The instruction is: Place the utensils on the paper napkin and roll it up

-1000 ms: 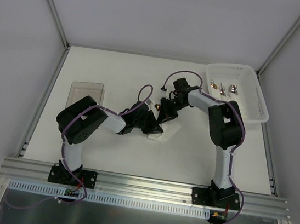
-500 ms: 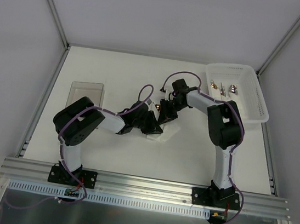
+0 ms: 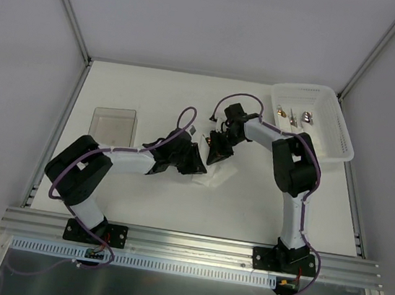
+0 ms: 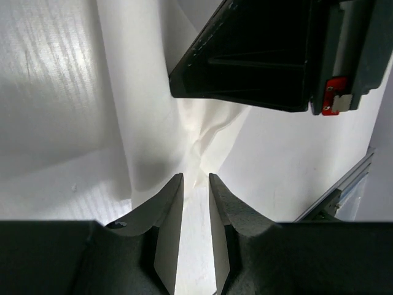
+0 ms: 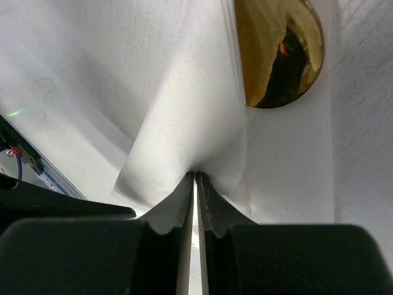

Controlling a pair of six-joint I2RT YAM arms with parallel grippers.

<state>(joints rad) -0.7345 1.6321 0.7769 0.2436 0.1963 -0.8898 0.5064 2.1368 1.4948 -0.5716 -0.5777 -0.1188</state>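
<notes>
Count of items on the table

One paper napkin; one gold spoon on it; what look like three more utensils, small in the top view, in one white basket; one clear tray; two arms, so one left end effector and one right end effector.

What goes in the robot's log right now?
left gripper: open by paper napkin | right gripper: shut on paper napkin | gold spoon: beside fold
</notes>
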